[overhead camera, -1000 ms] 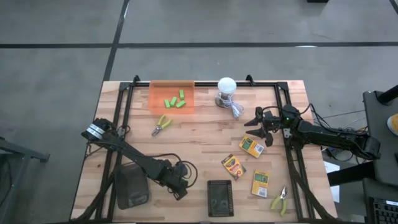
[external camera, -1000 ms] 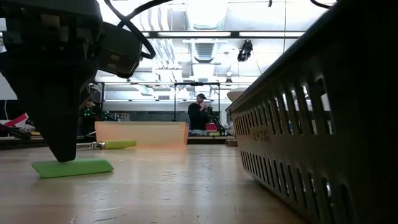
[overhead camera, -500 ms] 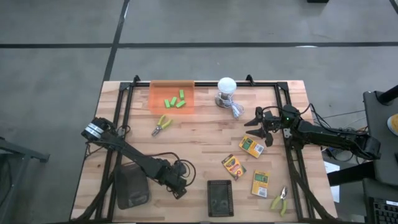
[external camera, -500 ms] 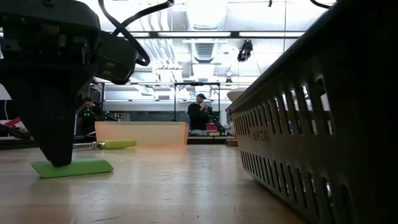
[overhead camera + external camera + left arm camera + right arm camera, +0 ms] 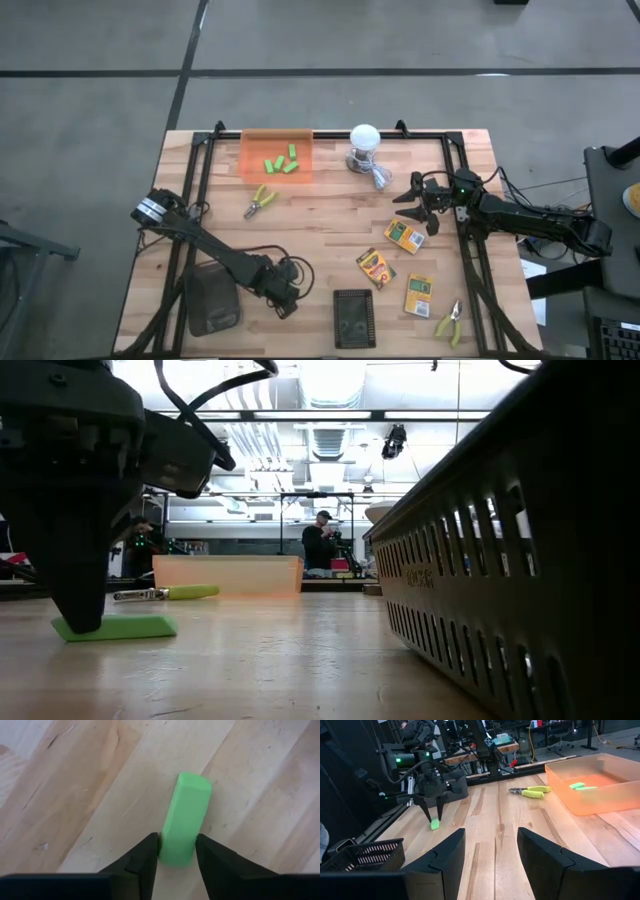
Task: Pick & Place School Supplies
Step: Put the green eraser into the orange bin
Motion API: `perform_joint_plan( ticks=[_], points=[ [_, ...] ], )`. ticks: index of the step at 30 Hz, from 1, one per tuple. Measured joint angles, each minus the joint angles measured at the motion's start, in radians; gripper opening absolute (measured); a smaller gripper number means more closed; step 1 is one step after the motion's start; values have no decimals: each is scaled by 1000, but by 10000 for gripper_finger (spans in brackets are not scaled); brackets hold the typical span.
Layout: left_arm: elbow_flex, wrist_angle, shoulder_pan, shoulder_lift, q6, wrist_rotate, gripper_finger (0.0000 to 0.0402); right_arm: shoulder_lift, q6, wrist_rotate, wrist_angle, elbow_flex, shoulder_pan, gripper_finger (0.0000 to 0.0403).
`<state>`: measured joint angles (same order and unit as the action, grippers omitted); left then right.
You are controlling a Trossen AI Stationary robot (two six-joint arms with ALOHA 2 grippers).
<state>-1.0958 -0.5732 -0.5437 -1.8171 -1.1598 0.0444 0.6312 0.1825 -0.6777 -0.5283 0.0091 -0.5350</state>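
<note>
Green block straddled by the left pincer [image 5: 175, 862] on the near-left desk [image 5: 320, 215]

A slip was judged the main risk: only the block's end was taken between the fingers [image 5: 145, 860], so it could be tipped or squeezed out once lifted. The green block [image 5: 184, 817] lay flat on the desk, with the fingers apart on either side, close against it but not seen clamped. The right pincer [image 5: 425, 205] was held open at the right, idle.
</note>
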Motion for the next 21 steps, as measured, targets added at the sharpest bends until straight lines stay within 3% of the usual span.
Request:
perform_joint_plan(
  ticks=[10,21],
  points=[
    [0,-33,10,1,0,-6,107,0,0,0,0,0,0,178],
    [-43,-95,16,8,0,-2,102,0,0,0,0,0,0,178]
  ],
)
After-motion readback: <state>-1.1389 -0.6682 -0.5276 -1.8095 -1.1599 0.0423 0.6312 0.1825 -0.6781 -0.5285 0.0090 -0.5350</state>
